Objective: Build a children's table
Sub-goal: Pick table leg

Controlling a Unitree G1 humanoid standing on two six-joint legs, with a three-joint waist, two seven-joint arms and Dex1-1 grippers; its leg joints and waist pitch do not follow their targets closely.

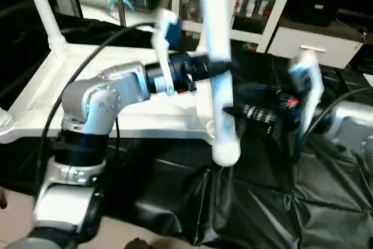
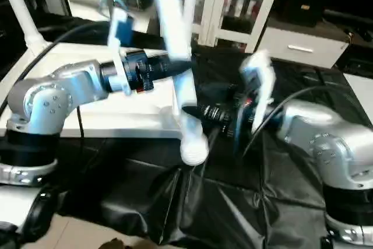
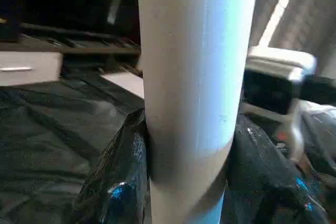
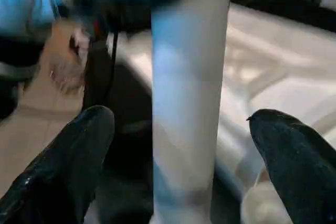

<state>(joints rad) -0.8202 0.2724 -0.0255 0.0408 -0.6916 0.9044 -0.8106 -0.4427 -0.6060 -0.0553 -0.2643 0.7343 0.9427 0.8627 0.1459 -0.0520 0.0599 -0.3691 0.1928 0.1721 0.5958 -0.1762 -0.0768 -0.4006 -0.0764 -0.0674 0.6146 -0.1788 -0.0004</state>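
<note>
The white table top point(image 1: 137, 118) lies underside up on the black cover at the left. One white leg point(image 1: 44, 4) stands fitted in its far left corner. A second white leg point(image 1: 218, 39) is held nearly upright, its thick lower end point(image 1: 226, 150) at the top's near right corner. My left gripper point(image 1: 213, 65) is shut on this leg's middle; in the left wrist view both fingers point(image 3: 123, 166) press against the leg point(image 3: 194, 66). My right gripper point(image 1: 233, 110) is open, reaching in from the right lower down the leg, its fingers point(image 4: 68, 156) on either side with gaps.
The black-covered work table point(image 1: 280, 190) stretches to the right and front, its cover hanging over the near edge. White cabinets with glass doors point(image 1: 256, 4) stand behind. A black cable point(image 1: 81, 65) loops over my left arm. Light floor point(image 1: 17, 214) lies at the lower left.
</note>
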